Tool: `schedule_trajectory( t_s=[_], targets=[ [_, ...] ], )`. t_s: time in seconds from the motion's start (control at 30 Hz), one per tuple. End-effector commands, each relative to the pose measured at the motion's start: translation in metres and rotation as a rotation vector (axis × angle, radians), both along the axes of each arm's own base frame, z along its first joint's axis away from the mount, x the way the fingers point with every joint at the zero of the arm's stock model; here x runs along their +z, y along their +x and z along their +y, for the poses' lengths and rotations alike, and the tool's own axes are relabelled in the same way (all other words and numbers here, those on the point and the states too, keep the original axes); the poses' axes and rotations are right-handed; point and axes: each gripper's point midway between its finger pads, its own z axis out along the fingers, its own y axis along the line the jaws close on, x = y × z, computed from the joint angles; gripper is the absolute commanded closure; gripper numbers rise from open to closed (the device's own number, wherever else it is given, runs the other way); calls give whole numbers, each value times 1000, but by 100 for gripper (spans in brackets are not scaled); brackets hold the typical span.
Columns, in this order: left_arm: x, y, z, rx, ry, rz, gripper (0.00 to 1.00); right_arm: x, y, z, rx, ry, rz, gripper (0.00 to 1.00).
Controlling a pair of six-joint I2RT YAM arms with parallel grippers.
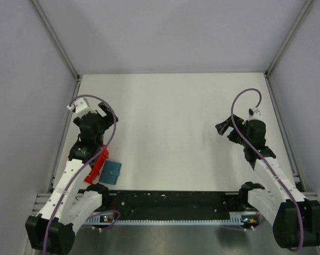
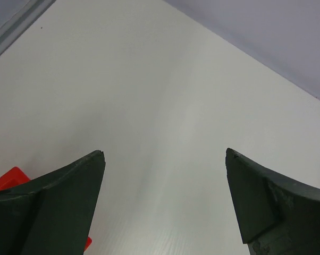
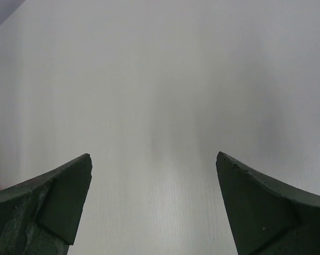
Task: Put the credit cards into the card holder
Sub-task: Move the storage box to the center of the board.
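Note:
The card holder is a small teal wallet lying shut near the front left of the table, next to the left arm. No credit cards show in any view. My left gripper is open and empty, well behind the wallet; in the left wrist view only bare table lies between its fingers. My right gripper is open and empty at the right side, pointing left; the right wrist view also shows only bare table between the fingers.
A red tray lies left of the wallet, mostly hidden under the left arm; its corner shows in the left wrist view. Grey walls enclose the white table on three sides. A black rail runs along the near edge.

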Motion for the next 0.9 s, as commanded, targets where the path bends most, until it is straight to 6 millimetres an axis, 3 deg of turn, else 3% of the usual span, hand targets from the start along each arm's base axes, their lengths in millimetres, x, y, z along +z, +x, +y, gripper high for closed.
schedule_trajectory(
  t_s=[0.0,0.2,0.33,0.6,0.87],
  targets=[
    [-4,-9,13,172,-171,29,1,34,9,11,29,76,-75,1],
    [-6,-11,2,72,-115,115,2,44,5,33,176,110,-99,1],
    [-30,-16,19,156,-61,241,2,39,0,34,209,79,-43,1],
    [-76,-8,16,145,-69,439,2,36,-2,33,206,68,-35,1],
    [-93,-30,48,294,11,510,2,33,-2,28,191,44,-17,1]
  ],
)
